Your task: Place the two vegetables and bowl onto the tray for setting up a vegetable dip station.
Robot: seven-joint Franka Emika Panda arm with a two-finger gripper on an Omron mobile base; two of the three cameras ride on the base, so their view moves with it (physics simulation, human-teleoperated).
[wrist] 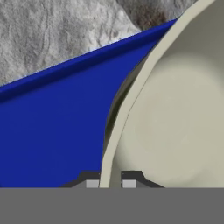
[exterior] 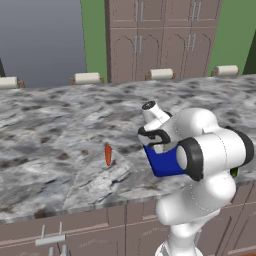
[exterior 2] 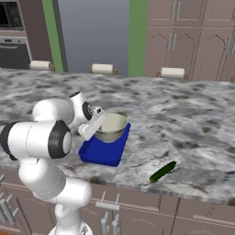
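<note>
Left base view: the carrot [exterior: 108, 155] lay on the grey marbled tabletop [exterior: 60, 125], close to the front edge and well left of the arm. Its length ran roughly from front to back. The tray [exterior: 162, 162] showed as a blue patch behind the arm's white links, near the same front edge. The arm covered most of it. A sliver of the green vegetable [exterior: 234, 172] showed past the arm's right side. The hand showed just above the blue patch here.

Right base view: the tray [exterior 2: 103, 153] sat flat near the front edge of the tabletop [exterior 2: 183, 114]. The bowl [exterior 2: 111, 127] stood over the tray's far end, upright, with its pale inside showing. The hand [exterior 2: 95, 124] met the bowl at its left rim. The green vegetable [exterior 2: 163, 171] lay on the tabletop to the right of the tray, apart from it and just behind the front edge. It pointed diagonally.

Hand view: the bowl [wrist: 175, 113] occupied the right side, with its rim curving down to the bottom. The two fingertips [wrist: 92, 183] stood one on each side of that rim, outside and inside the wall, set narrow and holding the bowl. The tray [wrist: 52, 127] floor lay below and to the left, its rim a darker blue line. Beyond the rim lay the tabletop [wrist: 52, 35].
</note>
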